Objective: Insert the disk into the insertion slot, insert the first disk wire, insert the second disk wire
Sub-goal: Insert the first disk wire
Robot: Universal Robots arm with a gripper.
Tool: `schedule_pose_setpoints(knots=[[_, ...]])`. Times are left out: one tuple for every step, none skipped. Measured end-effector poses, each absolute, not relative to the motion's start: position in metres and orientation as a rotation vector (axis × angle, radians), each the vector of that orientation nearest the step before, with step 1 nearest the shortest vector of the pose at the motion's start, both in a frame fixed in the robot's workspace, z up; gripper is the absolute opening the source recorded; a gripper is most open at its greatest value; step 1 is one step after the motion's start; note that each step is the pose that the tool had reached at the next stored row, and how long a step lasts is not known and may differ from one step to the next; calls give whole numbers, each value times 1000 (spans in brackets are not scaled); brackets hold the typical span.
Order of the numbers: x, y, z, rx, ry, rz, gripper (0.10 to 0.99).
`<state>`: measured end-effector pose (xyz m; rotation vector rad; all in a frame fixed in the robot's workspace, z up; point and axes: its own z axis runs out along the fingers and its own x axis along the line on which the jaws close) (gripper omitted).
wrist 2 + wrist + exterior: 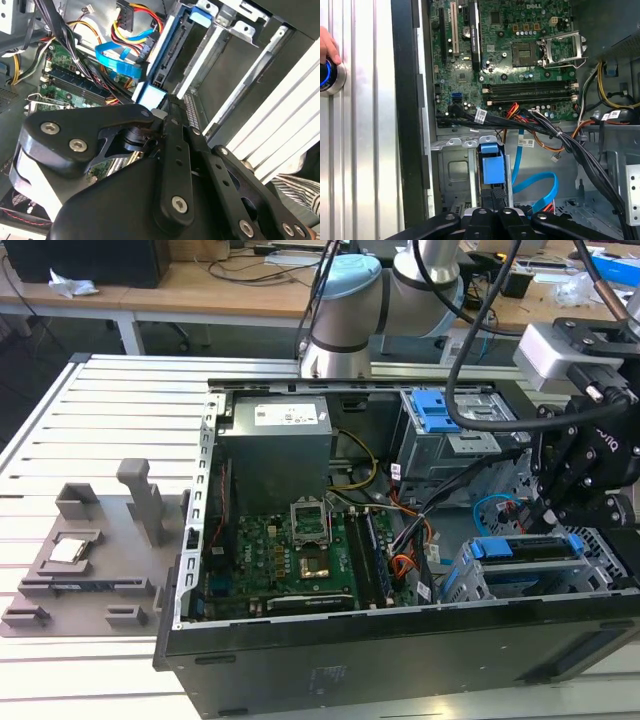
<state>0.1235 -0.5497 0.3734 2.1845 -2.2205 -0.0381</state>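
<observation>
Robot arm (345, 300): you have one.
Computer case (400, 660): you have one.
Motherboard (285, 565): you see one.
Power supply (275, 445): you see one.
Disk (530, 550): you have one.
Grey fixture plate (100, 580): you have one.
Hand (326, 45): you see one.

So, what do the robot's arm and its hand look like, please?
The arm has silver tubes and rounded joints with pale blue caps; black cables hang along it. A light grey camera box sits near the wrist. The hand is matte black, built of jointed bars with silver screw heads.
</observation>
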Motion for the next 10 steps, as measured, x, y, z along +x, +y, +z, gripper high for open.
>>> schedule_pose_setpoints(knots=[[125, -551, 373, 2185, -2220, -38, 106], [131, -551, 373, 2184, -2221, -38, 106], [138, -551, 373, 2184, -2220, -38, 106], [142, -550, 373, 2184, -2220, -39, 106], [146, -548, 373, 2184, -2220, -39, 106], [152, -545, 373, 2184, -2220, -39, 106], [155, -541, 373, 2184, -2220, -39, 106], [157, -536, 373, 2184, -2220, -39, 106], [158, -534, 373, 2184, -2220, -39, 106], [160, -526, 373, 2184, -2220, -39, 106]])
